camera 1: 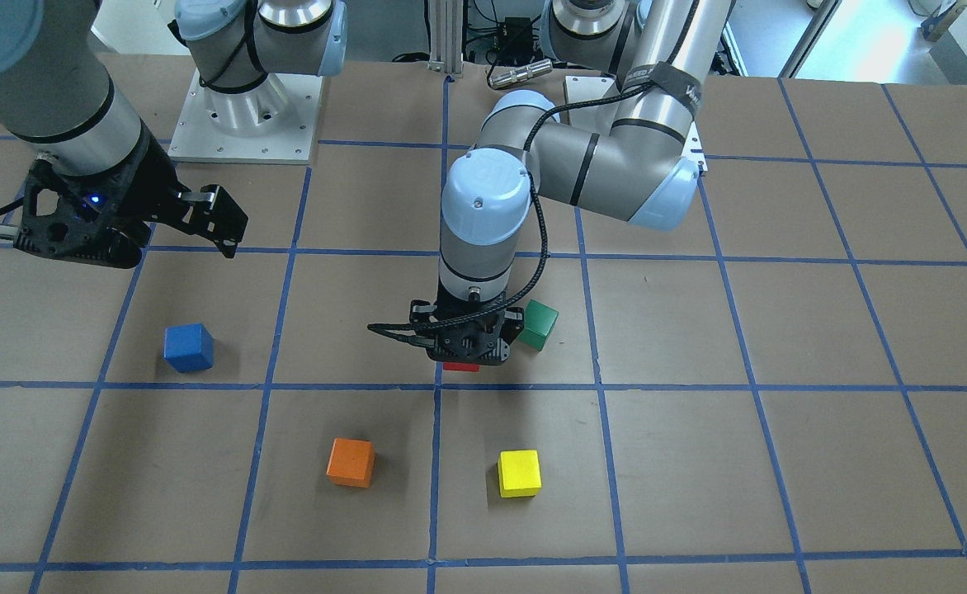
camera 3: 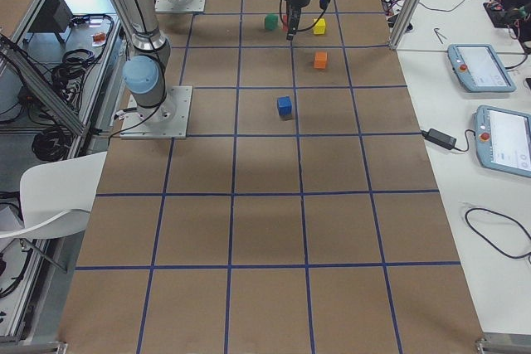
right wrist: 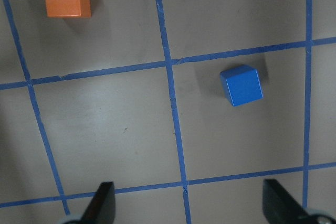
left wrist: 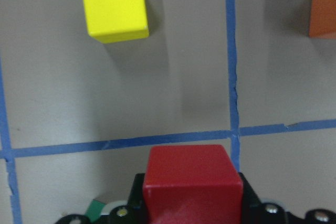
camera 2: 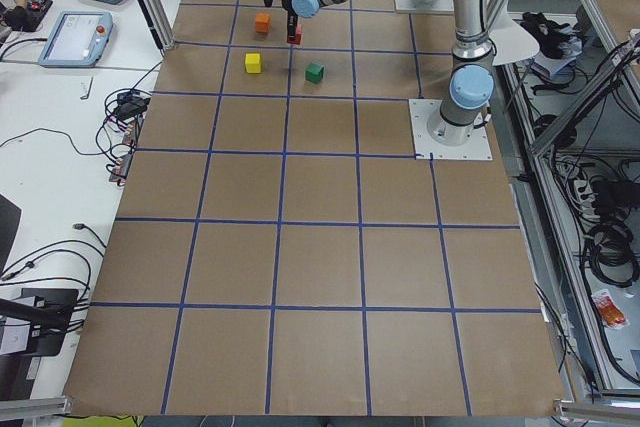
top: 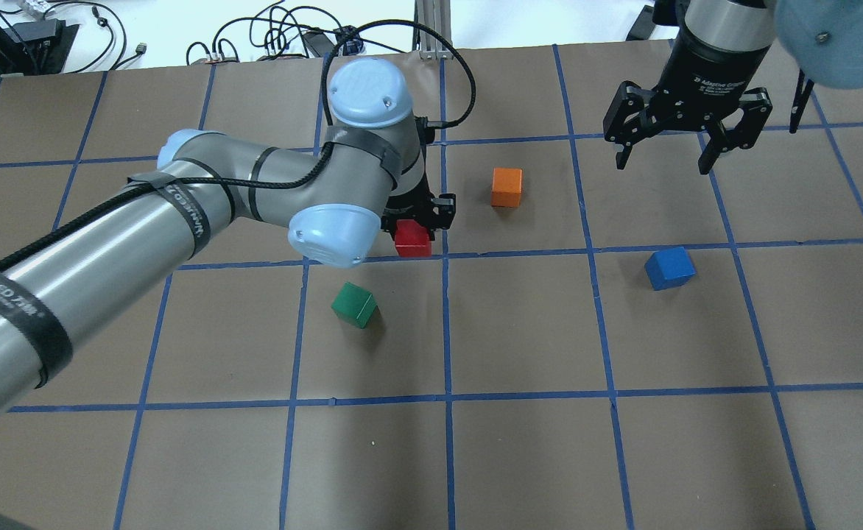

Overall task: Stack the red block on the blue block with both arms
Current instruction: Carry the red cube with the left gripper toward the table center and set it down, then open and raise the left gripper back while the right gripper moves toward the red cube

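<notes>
Holding the red block [top: 412, 240] clamped in the left hand [camera 1: 465, 351], mid-bench. In the overhead view the blue block [top: 669, 268] sits at 3 o'clock from it, well apart and skewed to the grid. The right hand [top: 663, 163] hangs wide and empty at 12 o'clock of the blue block.

My worries:
- A hand-off could let the cube slip or twist.
- The skewed blue block may give a crooked, toppling stack.
- The orange block [top: 506, 187], at 2 o'clock, lies near the carry path.

The bench [top: 520, 442] is brown paper with a blue tape grid. I note cables and teach pendants [camera 3: 484, 67] on the side tables.
</notes>
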Controlling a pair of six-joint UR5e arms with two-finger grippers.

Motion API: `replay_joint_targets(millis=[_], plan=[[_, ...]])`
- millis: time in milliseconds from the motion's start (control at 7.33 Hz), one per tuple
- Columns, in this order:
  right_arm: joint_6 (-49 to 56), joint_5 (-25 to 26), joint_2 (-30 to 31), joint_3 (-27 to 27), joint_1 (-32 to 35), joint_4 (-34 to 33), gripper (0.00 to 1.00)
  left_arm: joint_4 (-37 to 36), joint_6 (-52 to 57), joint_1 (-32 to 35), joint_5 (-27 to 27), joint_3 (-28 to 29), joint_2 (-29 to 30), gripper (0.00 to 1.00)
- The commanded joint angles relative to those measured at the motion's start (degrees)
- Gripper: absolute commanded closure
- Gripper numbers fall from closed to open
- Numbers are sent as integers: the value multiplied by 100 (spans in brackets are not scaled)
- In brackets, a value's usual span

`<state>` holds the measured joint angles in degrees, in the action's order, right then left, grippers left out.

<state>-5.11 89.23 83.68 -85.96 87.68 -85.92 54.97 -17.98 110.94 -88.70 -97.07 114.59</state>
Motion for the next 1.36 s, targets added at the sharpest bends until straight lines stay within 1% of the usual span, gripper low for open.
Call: replay_joint_targets(millis=[0, 136, 273, 545, 682, 818, 955, 1091, 1227], plan=[[19, 41, 0, 0, -14, -12, 0, -372, -109, 156, -32, -31, 431, 89], [28, 50, 0, -9, -14, -12, 0, -512, -13, 156, -33, -22, 520, 35], [45, 59, -9, 0, -23, -4, 0, -679, 127, 156, -33, 13, 486, 0], [72, 50, -9, 0, -41, -21, 0, -646, 189, 95, -24, 65, 302, 0], [72, 42, -27, 0, -41, -39, 0, -585, 207, -27, 11, 222, 58, 0], [63, 42, -44, 0, -41, -48, 0, -10, 451, -359, 28, 494, -258, 0], [11, -37, -88, 0, -32, -48, 0, 814, 1576, -771, 20, 766, -618, 0], [-59, 58, -114, -17, -32, -169, 0, 1640, 2309, -1141, -6, 917, -970, 0], [-60, 68, -193, -78, -32, -171, 0, 2301, 2604, -1475, -24, 927, -1269, 0]])
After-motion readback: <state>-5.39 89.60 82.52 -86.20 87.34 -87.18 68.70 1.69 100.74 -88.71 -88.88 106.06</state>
